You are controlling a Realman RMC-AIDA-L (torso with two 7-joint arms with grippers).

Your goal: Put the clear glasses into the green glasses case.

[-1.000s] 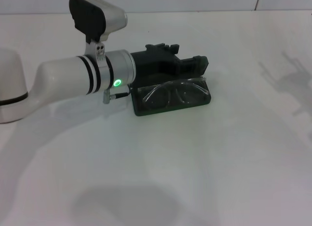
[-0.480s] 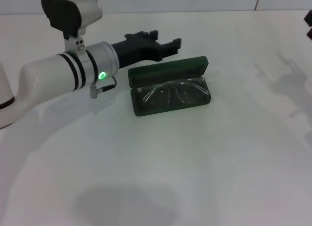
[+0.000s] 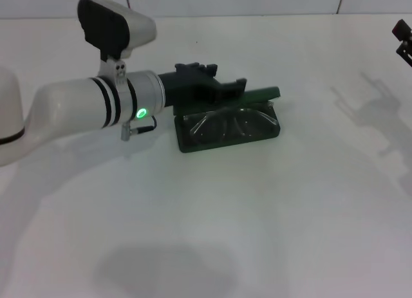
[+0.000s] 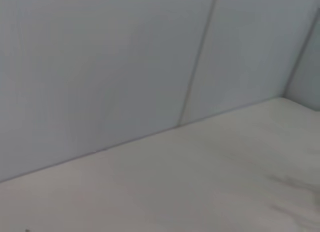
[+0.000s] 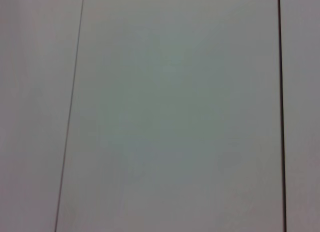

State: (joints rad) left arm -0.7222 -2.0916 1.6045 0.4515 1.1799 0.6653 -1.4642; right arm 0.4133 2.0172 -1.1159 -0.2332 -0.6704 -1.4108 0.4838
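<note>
White tabletop (image 3: 257, 214) fills the head view, meeting a pale panelled wall (image 3: 257, 0) at the far edge; both wrist views show only that wall and, for the left wrist, a strip of the same surface. Near the middle of the table, somewhat toward the far side, lies the green glasses case (image 3: 228, 125), its long axis running across the view. Its lower tray faces up, and the clear glasses (image 3: 226, 123) rest inside it, lenses and thin arms within the tray's rim. The lid (image 3: 261, 94) stands along the far edge of the tray, tipped forward and low over it, so the case is partly shut but the glasses still show through the gap. The left arm (image 3: 84, 108) reaches in from the robot's left, a green light lit on its wrist ring, and the left gripper (image 3: 222, 89) lies nearly level over the far left part of the case, its dark body right at the lid's back edge. Whether it actually touches the lid cannot be told, and how far its fingers are spread cannot be told either, since the gripper's body hides them. It has hold of nothing that can be seen. At the right edge of the head view, well apart from the case, a small dark piece of the right gripper (image 3: 403, 35) hangs above the table.
</note>
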